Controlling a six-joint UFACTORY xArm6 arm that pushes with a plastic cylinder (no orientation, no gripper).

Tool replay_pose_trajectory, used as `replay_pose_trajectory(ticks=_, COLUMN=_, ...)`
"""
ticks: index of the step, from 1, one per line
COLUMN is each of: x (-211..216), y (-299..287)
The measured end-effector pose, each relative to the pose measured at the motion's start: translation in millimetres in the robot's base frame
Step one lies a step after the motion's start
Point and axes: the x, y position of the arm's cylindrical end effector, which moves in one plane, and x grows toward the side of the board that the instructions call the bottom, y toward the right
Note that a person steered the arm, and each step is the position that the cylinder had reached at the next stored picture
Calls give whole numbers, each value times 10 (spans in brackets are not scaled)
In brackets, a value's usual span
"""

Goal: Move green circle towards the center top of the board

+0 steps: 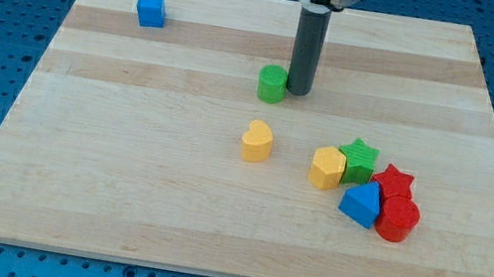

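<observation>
The green circle (272,83) sits on the wooden board (123,158) a little above the board's middle. My tip (297,92) stands just to the right of it, touching or nearly touching its right side. The dark rod rises straight up from there to the view's top.
A blue cube (151,9) lies near the top left. A yellow heart (258,141) lies below the green circle. At the lower right is a cluster: yellow hexagon (327,167), green star (358,159), red star (393,180), blue triangle (362,203), red cylinder (398,219).
</observation>
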Motion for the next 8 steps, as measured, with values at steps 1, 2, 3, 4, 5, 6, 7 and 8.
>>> replay_pose_trajectory(ticks=1, x=96, y=-92)
replay_pose_trajectory(ticks=2, x=218, y=-60)
replay_pose_trajectory(ticks=3, x=230, y=-424)
replay_pose_trajectory(ticks=4, x=354, y=-513)
replay_pose_trajectory(ticks=5, x=359, y=-667)
replay_pose_trajectory(ticks=6, x=212, y=-649)
replay_pose_trajectory(ticks=7, x=-100, y=-679)
replay_pose_trajectory(ticks=8, x=-117, y=-939)
